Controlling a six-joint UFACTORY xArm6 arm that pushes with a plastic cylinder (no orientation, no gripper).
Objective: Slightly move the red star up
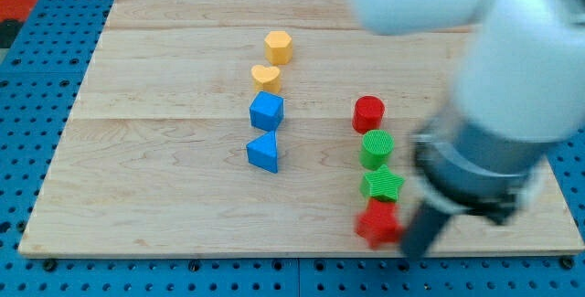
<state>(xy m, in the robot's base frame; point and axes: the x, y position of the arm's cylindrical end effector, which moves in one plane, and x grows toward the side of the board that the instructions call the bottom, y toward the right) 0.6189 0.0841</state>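
The red star (377, 223) lies near the board's bottom edge at the view's lower right, just below a green star (382, 185). The arm's blurred body fills the view's right side. My rod comes down beside the red star on its right, and my tip (416, 249) sits at the board's bottom edge, very close to the star; whether it touches is unclear because of blur.
Above the green star stand a green cylinder (377, 148) and a red cylinder (368, 113). At centre are a yellow hexagon (279, 47), a yellow heart (266, 79), a blue cube (266, 111) and a blue triangular block (263, 153). The wooden board (137, 151) ends just below the red star.
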